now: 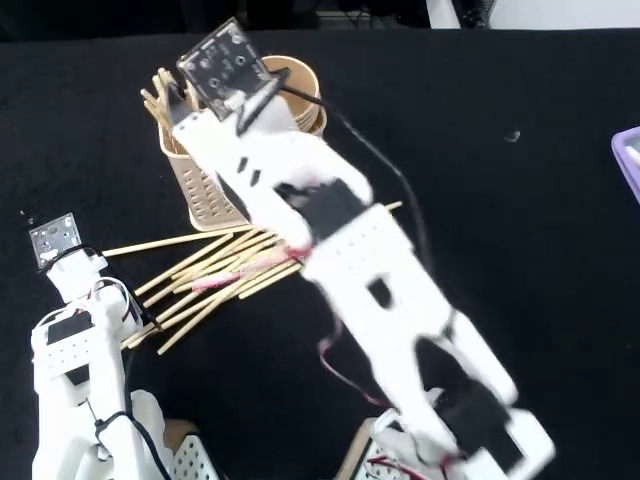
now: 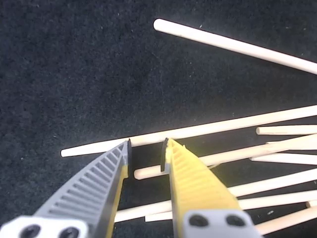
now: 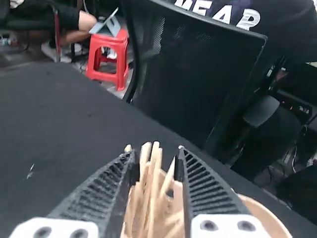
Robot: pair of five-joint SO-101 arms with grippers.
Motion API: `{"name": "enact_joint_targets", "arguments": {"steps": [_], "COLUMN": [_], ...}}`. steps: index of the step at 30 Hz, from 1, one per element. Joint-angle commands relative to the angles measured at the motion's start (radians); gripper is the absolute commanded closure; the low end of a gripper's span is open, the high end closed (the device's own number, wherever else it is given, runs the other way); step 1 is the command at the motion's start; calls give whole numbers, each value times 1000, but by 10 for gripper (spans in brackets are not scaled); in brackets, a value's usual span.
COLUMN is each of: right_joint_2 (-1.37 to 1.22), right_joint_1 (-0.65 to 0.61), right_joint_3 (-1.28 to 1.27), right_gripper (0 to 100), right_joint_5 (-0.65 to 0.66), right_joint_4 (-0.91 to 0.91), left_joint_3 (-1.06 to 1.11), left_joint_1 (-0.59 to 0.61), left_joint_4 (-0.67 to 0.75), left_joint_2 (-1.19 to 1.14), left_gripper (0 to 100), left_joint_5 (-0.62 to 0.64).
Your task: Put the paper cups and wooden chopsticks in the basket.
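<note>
In the high view, the basket (image 1: 205, 205) stands on the black table (image 1: 500, 250). The paper cups (image 1: 303, 88) sit stacked at its far side, inside or just behind it. A bundle of upright chopsticks (image 1: 157, 97) pokes from its top. The right arm (image 1: 340, 250) stretches over the basket. The loose chopsticks (image 1: 215, 270) fan out on the table just beside the basket's foot, on the side facing the arm bases. The left arm (image 1: 70, 330) stands by the fan's outer tips, so it is the nearer arm to that pile.

In the left wrist view, the left gripper (image 2: 146, 151) hangs low over those tips, jaws parted and holding nothing. The nearest stick (image 2: 143, 172) has its blunt end right under the gap. Its long axis runs roughly from one fingertip toward the other, not across the gap. By my reading, the wrist needs a turn before a squeeze would catch it.

In the right wrist view, the right gripper (image 3: 154, 158) sits directly over the basket. Its jaws flank the upright bundle and, as far as this angle lets me judge, are not clamped on it.
</note>
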State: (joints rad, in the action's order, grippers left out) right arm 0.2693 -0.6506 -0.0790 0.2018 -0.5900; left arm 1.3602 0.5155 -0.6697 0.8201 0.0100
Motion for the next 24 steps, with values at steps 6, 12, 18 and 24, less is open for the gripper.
{"name": "enact_joint_targets", "arguments": {"steps": [6, 12, 18, 24], "right_joint_2": [381, 463, 338, 59], "right_joint_1": [15, 18, 21, 12], "right_joint_3": [-191, -750, -1064, -972], "right_gripper": [871, 871, 871, 871], "right_joint_5": [-14, -15, -104, -173], "right_joint_4": [-442, -204, 298, 462], "left_joint_3": [-16, -16, -16, -16], "left_joint_1": [2, 2, 2, 2], "left_joint_4": [12, 12, 12, 12], "left_joint_2": [11, 11, 11, 11], "left_gripper": [866, 866, 866, 866], "left_joint_5": [5, 5, 5, 5]}}
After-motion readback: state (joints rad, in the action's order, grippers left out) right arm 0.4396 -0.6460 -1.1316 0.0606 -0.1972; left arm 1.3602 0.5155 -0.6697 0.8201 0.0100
